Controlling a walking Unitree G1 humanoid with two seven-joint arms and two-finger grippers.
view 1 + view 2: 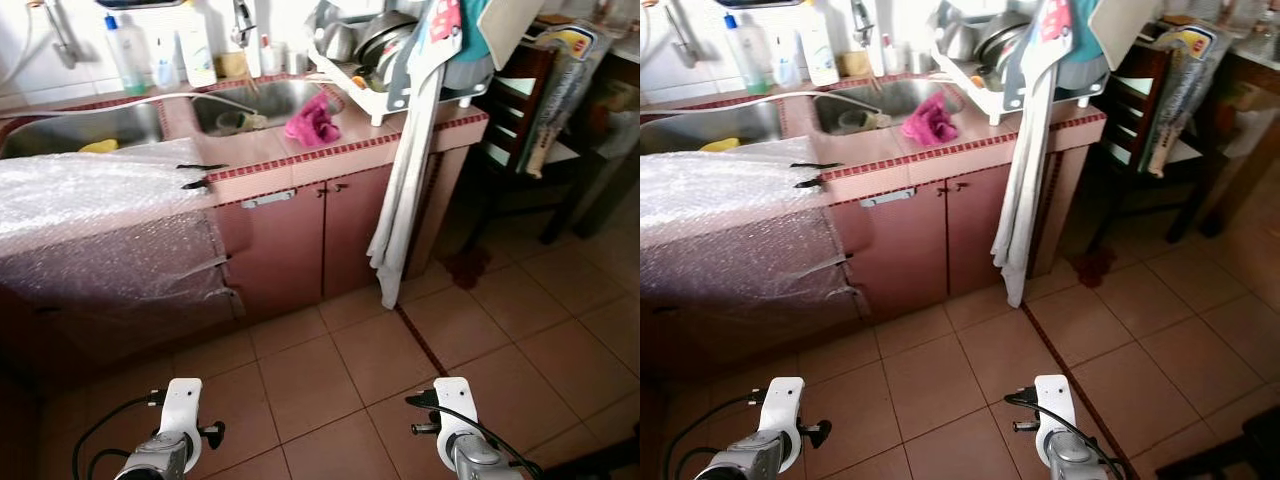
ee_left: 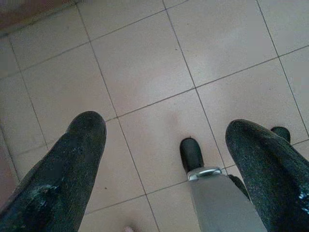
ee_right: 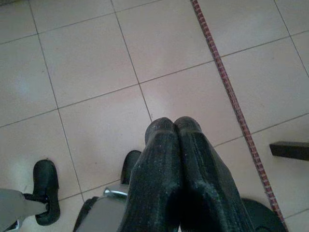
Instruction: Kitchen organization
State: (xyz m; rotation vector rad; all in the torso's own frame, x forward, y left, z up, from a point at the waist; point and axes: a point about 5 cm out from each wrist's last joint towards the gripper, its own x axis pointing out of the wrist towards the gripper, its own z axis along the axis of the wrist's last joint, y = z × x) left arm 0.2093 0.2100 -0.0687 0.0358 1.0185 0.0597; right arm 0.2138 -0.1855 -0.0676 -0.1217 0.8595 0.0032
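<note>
A tiled kitchen counter (image 1: 270, 150) with two steel sink basins stands ahead of me. A pink cloth (image 1: 312, 120) lies on the counter by the right basin (image 1: 265, 100). A white dish rack (image 1: 375, 95) holding metal bowls sits at the counter's right end, and a long white towel (image 1: 405, 190) hangs from it. Both arms hang low over the floor tiles, the left arm (image 1: 180, 420) and the right arm (image 1: 455, 415). My left gripper (image 2: 166, 125) is open with nothing between its fingers. My right gripper (image 3: 175, 123) is shut on nothing.
Bubble wrap (image 1: 90, 210) covers the counter's left part and drapes over its front. Bottles (image 1: 125, 55) stand behind the sinks, and a yellow sponge (image 1: 98, 146) lies in the left basin. Cabinet doors (image 1: 300, 240) are closed. A dark wooden chair (image 1: 520, 110) stands at the right.
</note>
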